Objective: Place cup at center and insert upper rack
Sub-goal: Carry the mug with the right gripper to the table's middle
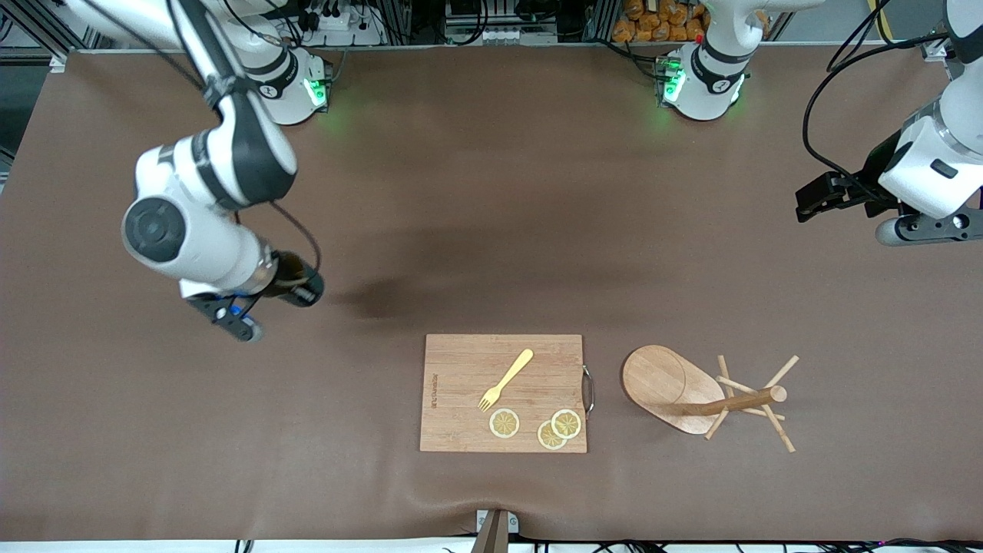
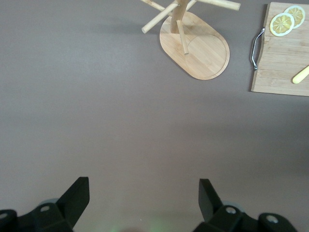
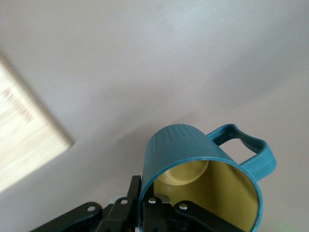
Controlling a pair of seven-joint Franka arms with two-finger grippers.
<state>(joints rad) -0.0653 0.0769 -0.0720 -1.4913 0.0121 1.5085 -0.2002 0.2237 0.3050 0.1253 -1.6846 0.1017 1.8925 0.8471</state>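
The teal cup [image 3: 188, 154] with a tan-yellow inside and a side handle hangs in my right gripper [image 3: 147, 203], which is shut on its rim, one finger inside and one outside. In the front view the cup [image 1: 298, 281] shows dark beside the right gripper [image 1: 278, 290], above bare table toward the right arm's end. The upper rack [image 1: 664, 378], a light wooden mug tree with an oval base, a post and crossing pegs, rests beside the cutting board, toward the left arm's end. It shows in the left wrist view too, as the rack [image 2: 203, 50]. My left gripper [image 1: 806, 203] [image 2: 144, 193] waits open and empty above the table's end.
A rectangular wooden cutting board [image 1: 461, 399] with a metal handle lies near the table's front edge. On it are a yellow fork [image 1: 507, 379] and three lemon slices [image 1: 504, 422]. Brown mat covers the table.
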